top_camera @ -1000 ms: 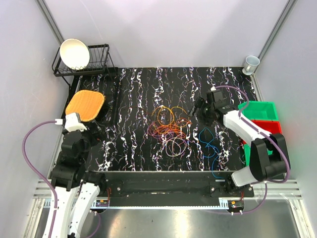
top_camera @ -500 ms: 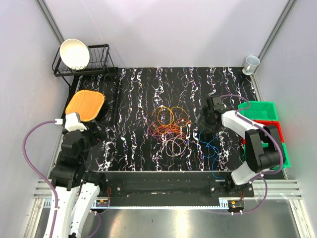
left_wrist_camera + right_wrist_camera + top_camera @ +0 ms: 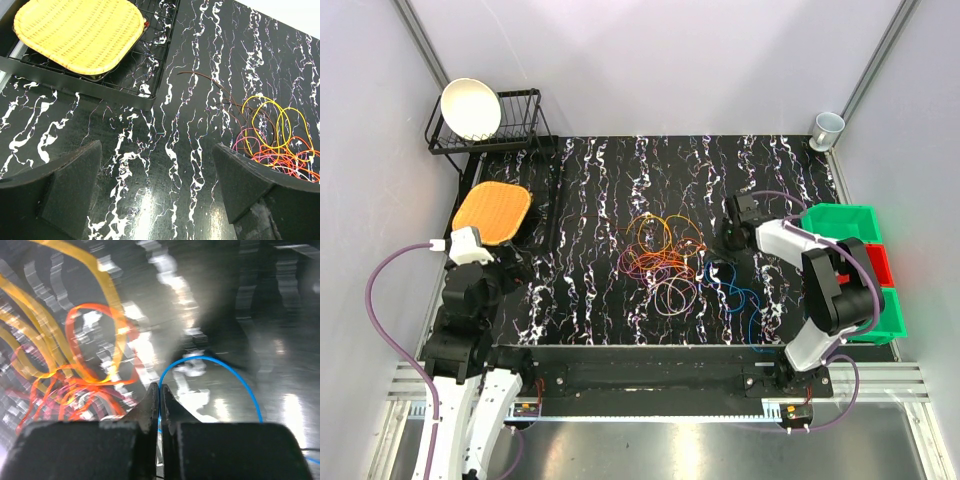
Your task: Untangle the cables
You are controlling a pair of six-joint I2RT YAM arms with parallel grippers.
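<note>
Blue cable [image 3: 225,365] pinched between the closed fingers of the right gripper [image 3: 160,396], arcing away rightward over the black marbled table [image 3: 590,200], orange, yellow, red and purple tangle [image 3: 660,262] just left of those fingers, left gripper [image 3: 156,165] spread open, empty, well apart from the tangle

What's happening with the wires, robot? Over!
Right tool shut on blue cable. Left tool open, empty, by the wire rack. Orange, yellow, red, purple cables in one tangle mid-table. Over.
</note>
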